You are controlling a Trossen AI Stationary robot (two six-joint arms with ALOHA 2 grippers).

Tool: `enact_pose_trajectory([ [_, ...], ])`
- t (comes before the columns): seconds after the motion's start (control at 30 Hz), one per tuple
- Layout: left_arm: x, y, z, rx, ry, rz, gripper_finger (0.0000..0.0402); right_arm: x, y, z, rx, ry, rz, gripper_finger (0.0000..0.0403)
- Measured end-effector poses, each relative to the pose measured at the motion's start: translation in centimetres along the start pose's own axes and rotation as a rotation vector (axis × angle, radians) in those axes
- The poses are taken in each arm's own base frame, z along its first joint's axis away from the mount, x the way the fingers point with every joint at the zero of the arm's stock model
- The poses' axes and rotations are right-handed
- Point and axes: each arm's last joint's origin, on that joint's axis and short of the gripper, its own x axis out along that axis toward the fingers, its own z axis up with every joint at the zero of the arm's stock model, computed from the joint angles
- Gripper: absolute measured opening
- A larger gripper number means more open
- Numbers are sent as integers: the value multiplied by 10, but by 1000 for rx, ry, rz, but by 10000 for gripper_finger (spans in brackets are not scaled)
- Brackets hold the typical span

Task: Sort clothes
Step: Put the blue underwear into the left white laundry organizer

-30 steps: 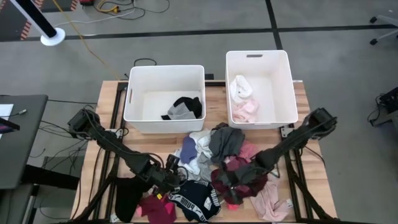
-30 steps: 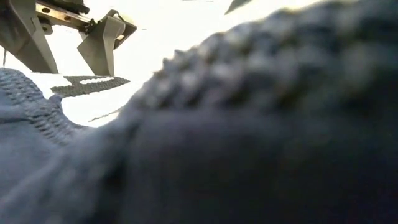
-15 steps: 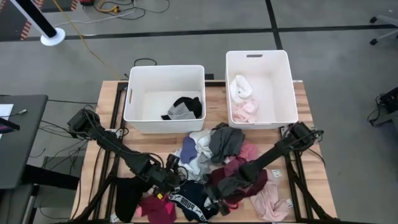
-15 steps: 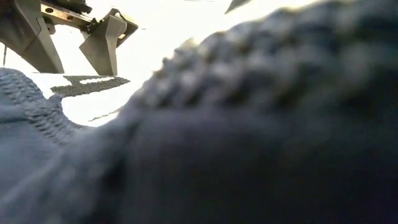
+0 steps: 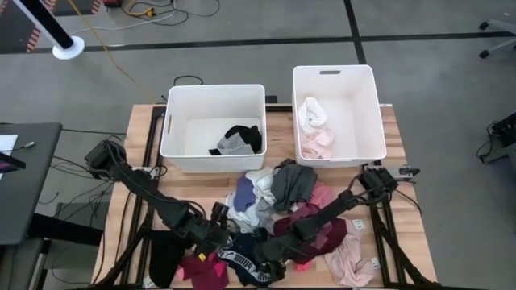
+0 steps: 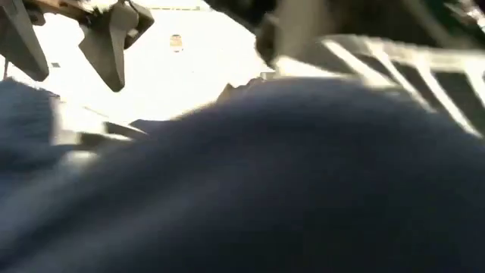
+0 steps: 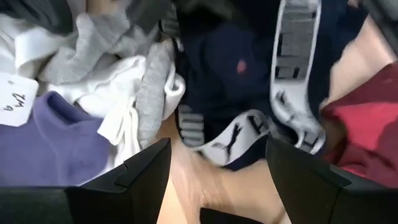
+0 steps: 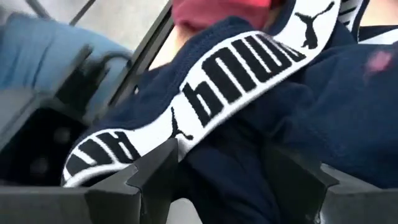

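The clothes lie in a heap (image 5: pixel 278 209) on the wooden table: grey, white, blue, maroon, pink and black pieces. At the heap's near side lies a navy garment (image 5: pixel 246 262) with a white lettered waistband (image 8: pixel 236 68). My right gripper (image 5: pixel 270 262) is open and low on this garment; navy cloth (image 8: pixel 298 112) fills the gap between its fingers (image 8: pixel 221 155). My left gripper (image 5: pixel 219 235) hangs open above the garment's left edge. In the left wrist view, bare table shows between its fingers (image 7: pixel 217 155). My right gripper comes slanting down from the table's right and far side. Its open fingers (image 8: pixel 155 168) stand on either side of a bulge of the navy garment just below the waistband. The garment lies on the table. Whether the fingers press on the cloth I cannot tell.
Two white bins stand at the far edge. The left bin (image 5: pixel 213 87) holds a black and grey piece (image 5: pixel 238 139). The right bin (image 5: pixel 334 69) holds white and pink pieces (image 5: pixel 314 125). Navy cloth (image 6: pixel 242 189) blocks most of the low view.
My right gripper has come down and toward the table's near left, from over the maroon pieces onto the navy garment, tipping less steeply. Its arm now shows at the top of the low view, where the navy cloth has changed shape.
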Motion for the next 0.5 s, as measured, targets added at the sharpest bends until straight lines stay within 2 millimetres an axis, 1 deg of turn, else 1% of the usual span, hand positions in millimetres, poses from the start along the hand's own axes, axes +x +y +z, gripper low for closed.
enact_pose_trajectory([
  [0.1, -10, -2, 1, -5, -29, 5, 256, 6, -6, 0, 15, 43, -20, 237],
  [0.17, -18, -2, 2, -6, -54, 14, 256, 7, -6, 2, -14, 49, -27, 208],
  [0.23, -26, -3, 3, -7, -79, 23, 256, 7, -5, 5, -50, 47, -28, 161],
  [0.37, -40, -4, 3, -5, -120, 41, 256, 5, -4, 8, -121, 46, -25, 37],
  [0.4, -44, -4, 3, -4, -130, 43, 256, 4, -4, 9, -138, 46, -23, 22],
  [0.5, -55, -2, 2, -5, -159, 59, 256, 0, -4, 12, -144, 40, -22, 18],
])
